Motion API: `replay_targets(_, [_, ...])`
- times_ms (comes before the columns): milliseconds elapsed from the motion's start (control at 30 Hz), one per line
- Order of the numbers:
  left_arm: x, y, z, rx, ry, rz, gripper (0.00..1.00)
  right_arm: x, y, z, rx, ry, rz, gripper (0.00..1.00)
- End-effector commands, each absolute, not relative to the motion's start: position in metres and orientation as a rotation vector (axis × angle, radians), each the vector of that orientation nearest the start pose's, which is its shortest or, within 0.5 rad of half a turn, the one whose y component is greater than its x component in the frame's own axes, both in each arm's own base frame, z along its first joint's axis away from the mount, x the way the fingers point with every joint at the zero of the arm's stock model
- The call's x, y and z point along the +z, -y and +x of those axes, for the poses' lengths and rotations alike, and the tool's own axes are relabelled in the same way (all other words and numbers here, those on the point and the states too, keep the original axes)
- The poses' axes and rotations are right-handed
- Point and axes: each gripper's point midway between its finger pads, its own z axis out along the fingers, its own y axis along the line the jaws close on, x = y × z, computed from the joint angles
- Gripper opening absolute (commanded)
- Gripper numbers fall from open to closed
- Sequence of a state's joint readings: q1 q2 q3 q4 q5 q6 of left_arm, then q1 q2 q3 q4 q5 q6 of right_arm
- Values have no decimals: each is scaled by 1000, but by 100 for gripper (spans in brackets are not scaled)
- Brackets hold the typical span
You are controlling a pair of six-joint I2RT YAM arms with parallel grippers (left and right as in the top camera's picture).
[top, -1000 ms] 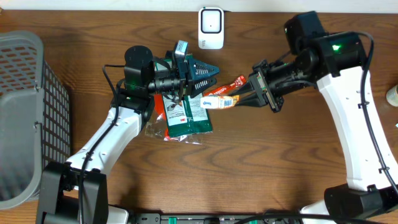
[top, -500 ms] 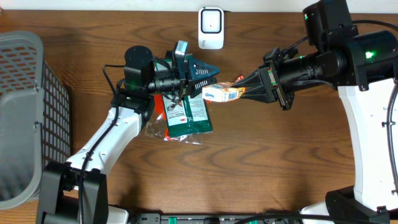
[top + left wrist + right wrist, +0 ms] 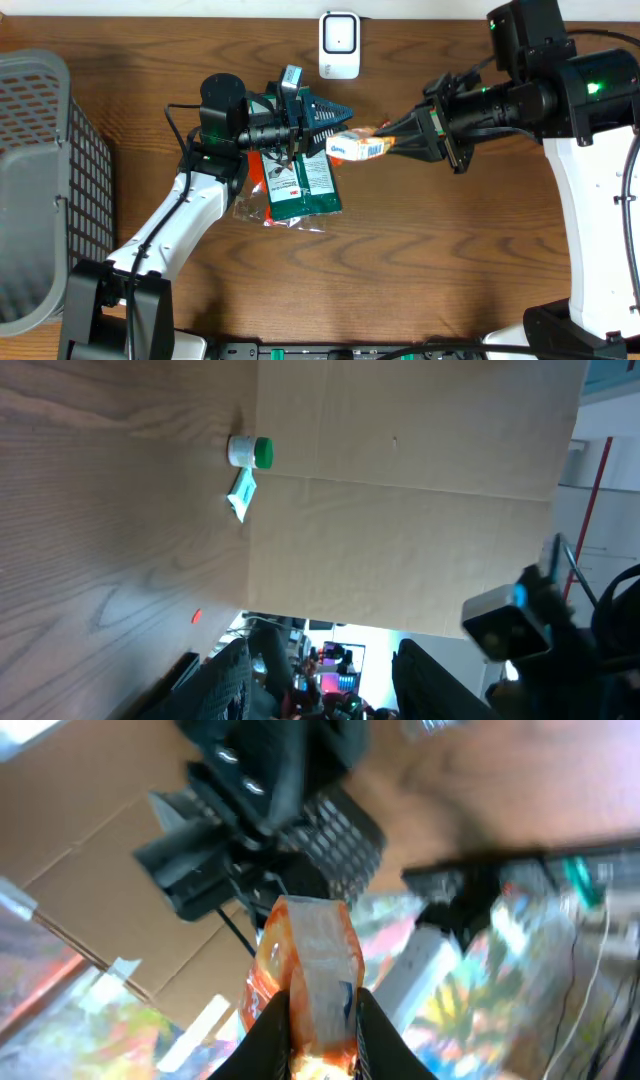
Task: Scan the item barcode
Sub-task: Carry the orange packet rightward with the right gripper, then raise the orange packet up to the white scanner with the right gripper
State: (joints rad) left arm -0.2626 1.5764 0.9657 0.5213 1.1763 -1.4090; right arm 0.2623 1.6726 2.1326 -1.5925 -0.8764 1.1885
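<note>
The item, an orange, white and blue packet (image 3: 358, 149), hangs above the table with my right gripper (image 3: 395, 143) shut on its right end. In the right wrist view the packet (image 3: 305, 955) stands up between the black fingers of my right gripper (image 3: 320, 1007). My left gripper (image 3: 344, 120) faces it from the left, a short gap away, with its dark fingers apart. Nothing lies between the fingers of my left gripper (image 3: 325, 660). A small grey device with a blue light (image 3: 505, 622) sits at the side of the left gripper (image 3: 291, 77).
A green packet (image 3: 305, 187) and a red one (image 3: 257, 176) lie in clear wrap under the left gripper. A white device (image 3: 340, 45) stands at the far edge. A grey basket (image 3: 40, 180) fills the left side. A green-capped bottle (image 3: 250, 452) stands at the far right.
My right arm has lifted and carried the packet almost straight up. The left arm has not moved.
</note>
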Motion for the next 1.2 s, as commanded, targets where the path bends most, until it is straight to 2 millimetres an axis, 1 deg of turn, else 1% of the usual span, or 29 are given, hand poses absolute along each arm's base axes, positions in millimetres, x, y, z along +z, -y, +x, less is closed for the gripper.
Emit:
replay_targets(0, [274,256,338,-2075,-2154,-12,46,370,-204,288,1378,-2784,756,1])
replay_targets(33, [274,256,338,-2075,-2154,-12,46,366,-198,296,1293,-2761,683,2])
replay_targets(100, [274,256,338,-2075,-2154,-12,46,355,-179,313,1087,-2715,600,1])
replay_targets(133, [275,256,338,-2075,-2154,-11,46,353,-172,322,1000,-2685,508,1])
replay_targets(167, [275,256,338,-2075,-2155,-11,46,352,-165,331,919,-2651,409,1])
replay_targets(233, [275,256,338,-2076,-2155,-9,46,353,-154,345,785,-2597,290,1])
replay_targets(267, [275,256,338,-2077,-2155,-9,46,355,-151,352,731,-2561,219,1])
replay_targets(333, [275,256,338,-2077,-2155,-9,46,360,-150,363,681,-2507,117,1])
replay_targets(533, [275,256,338,-2063,-2144,18,46,382,-154,390,530,-2312,-236,1])
replay_targets(633, [275,256,338,-2050,-2133,41,46,385,-158,403,437,-2223,-443,1])
replay_targets(700, [275,256,339,-2045,-2130,44,46,380,-161,412,368,-2176,-584,1])
replay_targets(800, [275,256,338,-2032,-2119,70,46,366,-164,423,357,-2194,-621,1])
replay_targets(833, [275,256,338,-2024,-2112,85,46,362,-168,426,362,-2183,-662,1])
replay_targets(867, [275,256,338,-2016,-2106,99,46,359,-174,428,371,-2153,-739,1])
replay_targets(900, [275,256,338,-2010,-2101,110,46,358,-183,431,393,-2107,-822,1])
replay_targets(967, [275,256,338,-1994,-2088,139,46,358,-199,436,452,-2027,-916,1])
replay_targets(1067, [275,256,339,-1966,-2065,186,46,354,-210,455,460,-1942,-975,1])
replay_targets(1133, [275,256,339,-1947,-2048,219,46,347,-214,466,458,-1918,-998,1])
replay_targets(1167, [275,256,339,-1938,-2041,234,46,342,-219,469,486,-1896,-1027,1])
